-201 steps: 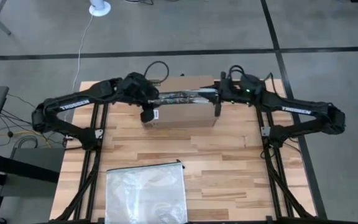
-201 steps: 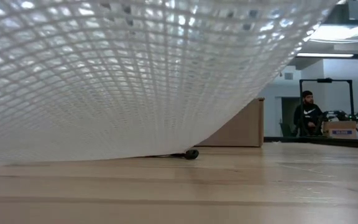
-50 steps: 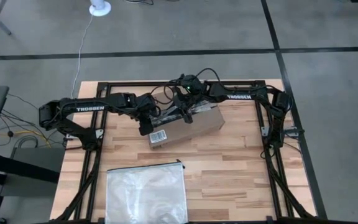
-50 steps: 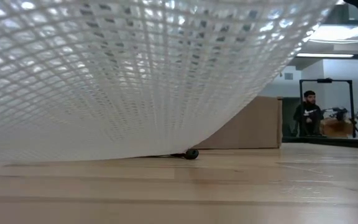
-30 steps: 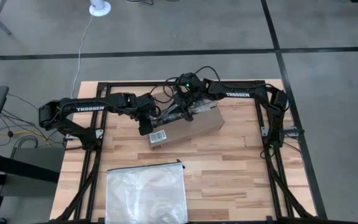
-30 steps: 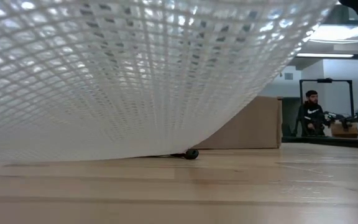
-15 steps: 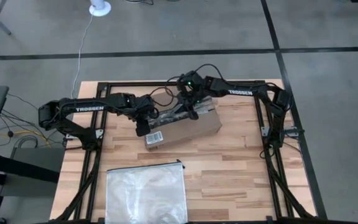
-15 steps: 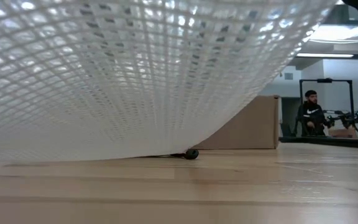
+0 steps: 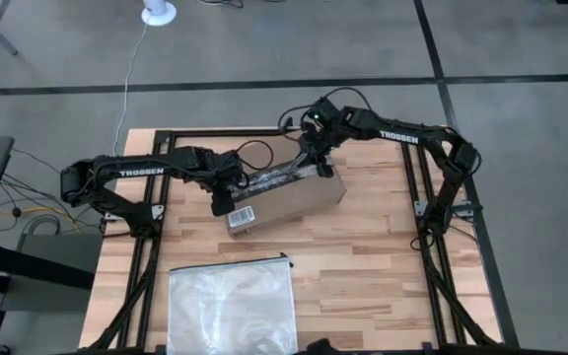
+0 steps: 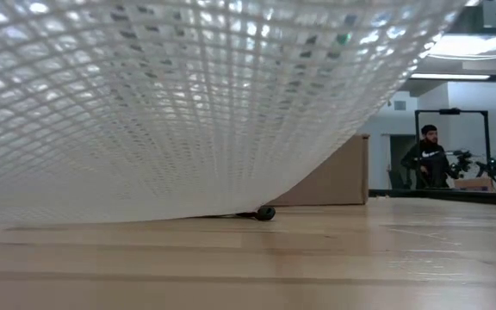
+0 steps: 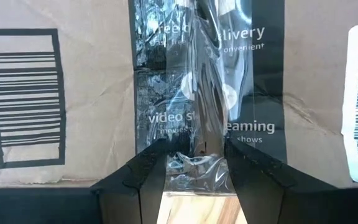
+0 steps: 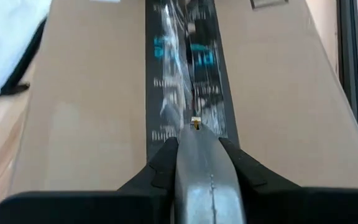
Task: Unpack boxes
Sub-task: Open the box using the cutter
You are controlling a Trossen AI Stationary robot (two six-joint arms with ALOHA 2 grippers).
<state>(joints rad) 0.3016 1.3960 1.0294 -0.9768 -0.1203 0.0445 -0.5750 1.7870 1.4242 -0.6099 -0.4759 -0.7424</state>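
The brown cardboard box (image 9: 289,200) lies slanted on the table's far half, a dark printed tape strip (image 9: 276,177) running along its top. My left gripper (image 9: 227,204) stands at the box's left end by the white barcode label (image 9: 243,216), its fingers on either side of the strip's crumpled end (image 11: 197,163). My right gripper (image 9: 314,163) is over the box's far right end, shut on a grey blade-like tool (image 12: 197,165). The tool's small gold tip (image 12: 196,122) rests on the tape strip (image 12: 185,68). My left gripper has the tape strip's crumpled loose end (image 11: 194,167), at the box's left end edge, between its two fingers (image 11: 148,177). It comes from above, pointing down past that edge. The box rests flat on the table. My right gripper pinches the grey tool's body (image 12: 199,180) between its two fingers, which lie along it. The tool sticks out ahead of the fingertips. Its tip (image 12: 196,122) meets the middle of the tape strip on the box's top.
A clear mesh zip bag (image 9: 232,306) lies at the table's near edge and fills most of the low view (image 10: 145,103). Bare wood (image 9: 363,266) shows to the bag's right. A person (image 10: 426,155) sits in the room behind the table.
My right gripper has gone along the tape toward the table's far right with the tool. The box has slid a little toward the left edge, with my left gripper staying at its end.
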